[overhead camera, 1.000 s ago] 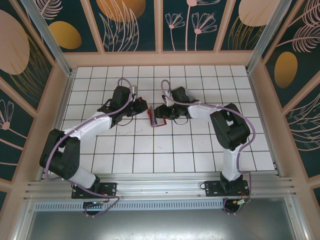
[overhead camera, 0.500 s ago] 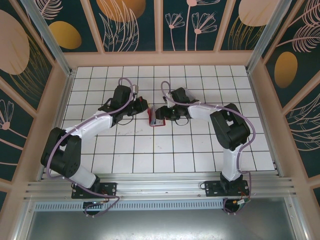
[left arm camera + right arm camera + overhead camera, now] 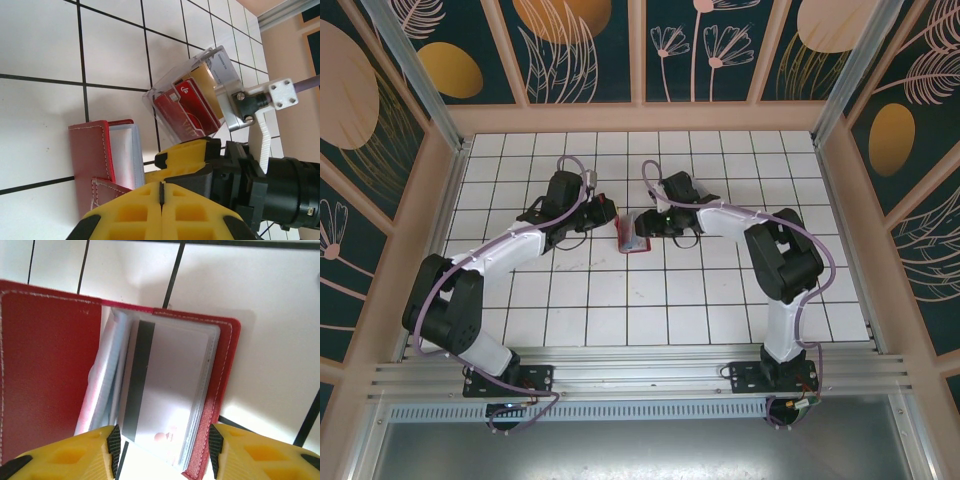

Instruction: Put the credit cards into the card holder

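Note:
The red card holder (image 3: 45, 365) lies open on the tiles, its clear sleeves showing. A pale credit card (image 3: 170, 380) with a black stripe sits in the sleeves. My right gripper (image 3: 165, 442) is open just above that card, one finger on each side, gripping nothing. The card holder (image 3: 87, 150) also lies right of my left gripper (image 3: 161, 186), which is shut with nothing visible between its pads. Behind the right gripper (image 3: 187, 152), a red card (image 3: 187, 110) and a tan card (image 3: 205, 82) stand in a clear box. From above, both grippers (image 3: 603, 213) (image 3: 642, 225) flank the card holder (image 3: 628, 243).
The clear plastic box (image 3: 220, 65) rests on the white tiled table (image 3: 720, 290) close to the right wrist's metal bracket (image 3: 235, 100). A small red piece (image 3: 607, 205) sits at the left gripper's tip; I cannot tell what it is. Wooden walls (image 3: 840, 220) ring the table.
The right gripper has edged slightly to the right. The card holder has stayed where it was.

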